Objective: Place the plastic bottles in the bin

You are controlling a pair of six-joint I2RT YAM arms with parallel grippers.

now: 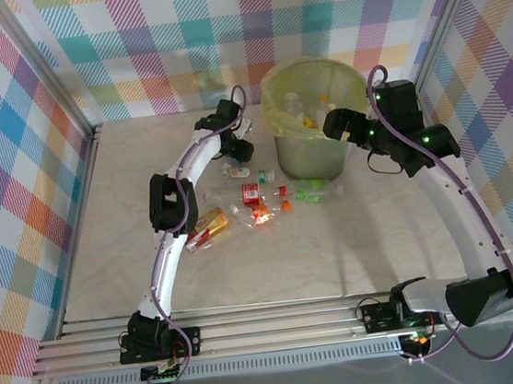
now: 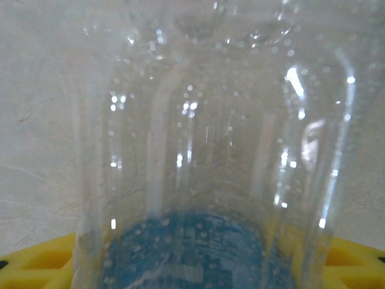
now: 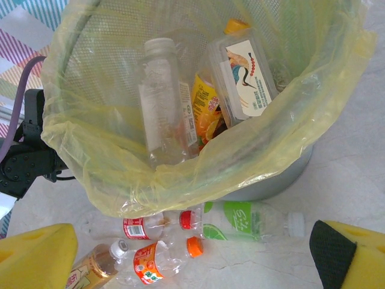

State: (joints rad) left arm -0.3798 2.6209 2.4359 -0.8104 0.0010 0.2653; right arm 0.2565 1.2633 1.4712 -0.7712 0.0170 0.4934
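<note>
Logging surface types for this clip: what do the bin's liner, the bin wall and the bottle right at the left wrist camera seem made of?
Liner: thin translucent yellow plastic film, wrinkled, folded over the rim.
Bin wall: grey, matte, smooth outside; metal or hard plastic, can't tell.
Bottle: clear glossy plastic, ribbed, speckled with droplets, blue label.

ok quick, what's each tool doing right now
left tool: closing on a clear bottle with a blue label
right tool: open, holding nothing
</note>
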